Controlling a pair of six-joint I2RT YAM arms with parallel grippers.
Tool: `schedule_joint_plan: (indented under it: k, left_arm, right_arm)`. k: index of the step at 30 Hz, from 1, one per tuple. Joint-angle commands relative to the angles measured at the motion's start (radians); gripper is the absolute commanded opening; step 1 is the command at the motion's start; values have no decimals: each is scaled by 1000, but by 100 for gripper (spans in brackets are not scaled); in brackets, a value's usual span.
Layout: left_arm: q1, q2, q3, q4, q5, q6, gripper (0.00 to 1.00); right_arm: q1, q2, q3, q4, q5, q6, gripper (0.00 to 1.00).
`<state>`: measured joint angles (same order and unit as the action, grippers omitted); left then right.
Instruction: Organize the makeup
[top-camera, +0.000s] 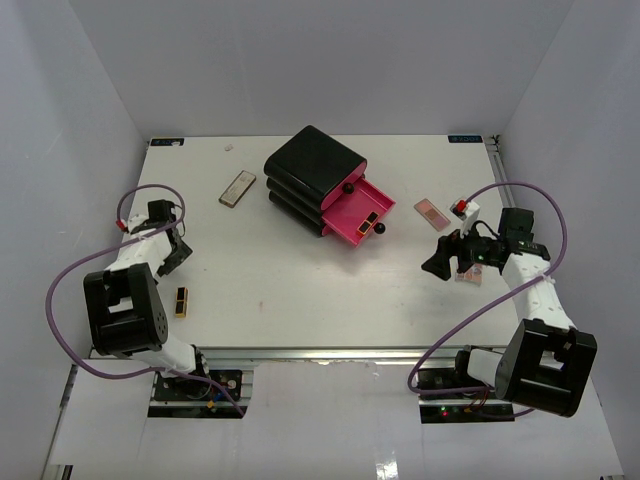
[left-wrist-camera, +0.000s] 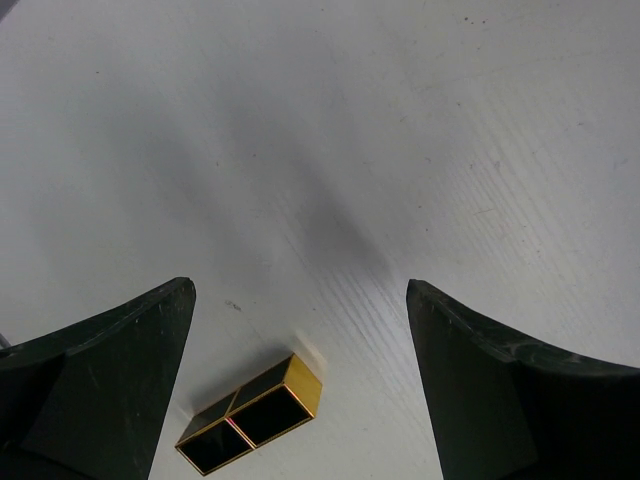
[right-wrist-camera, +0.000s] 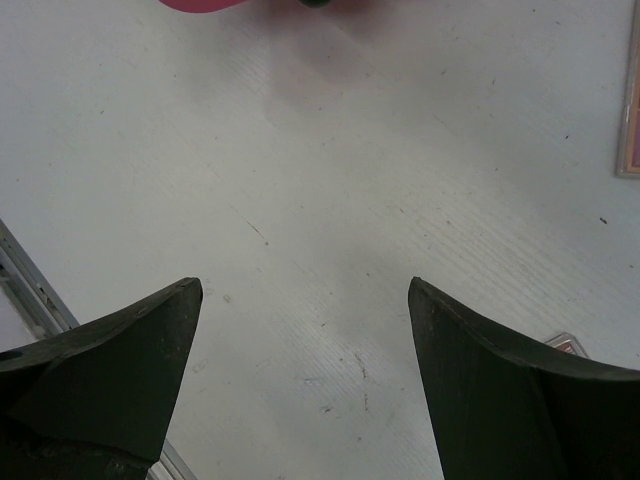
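Observation:
A black-and-gold lipstick tube (top-camera: 181, 301) lies on the white table at the near left. In the left wrist view it (left-wrist-camera: 250, 415) lies low, between my fingers. My left gripper (top-camera: 177, 258) (left-wrist-camera: 298, 286) is open and empty just behind it. A slim tan-and-silver case (top-camera: 237, 188) lies left of the box. One pink palette (top-camera: 431, 212) (right-wrist-camera: 630, 100) lies right of the box. A second pink palette (top-camera: 470, 276) (right-wrist-camera: 565, 343) lies by my right gripper (top-camera: 438, 266) (right-wrist-camera: 303, 284), which is open and empty. No foundation bottle is in view.
The black box (top-camera: 312, 170) stands at centre back with its lower pink drawer (top-camera: 350, 212) pulled open; a dark lipstick-like item (top-camera: 370, 220) lies inside. The drawer's edge shows at the top of the right wrist view (right-wrist-camera: 205, 4). White walls enclose the table.

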<state>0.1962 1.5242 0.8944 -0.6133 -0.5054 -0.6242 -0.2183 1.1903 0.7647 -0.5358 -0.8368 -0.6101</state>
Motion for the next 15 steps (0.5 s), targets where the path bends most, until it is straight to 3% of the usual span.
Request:
schedule_joint_plan:
  k: [1, 7, 15]
  left_arm:
    - [2, -16, -16, 29, 84, -44, 97]
    - [-1, -59, -67, 49, 202, -69, 92]
    - [-24, -105, -103, 29, 199, -101, 93]
  right_arm:
    - [-22, 9, -16, 25, -10, -28, 90]
    - [-64, 8, -24, 12, -59, -55, 90]
    - [-92, 2, -27, 7, -78, -64, 90]
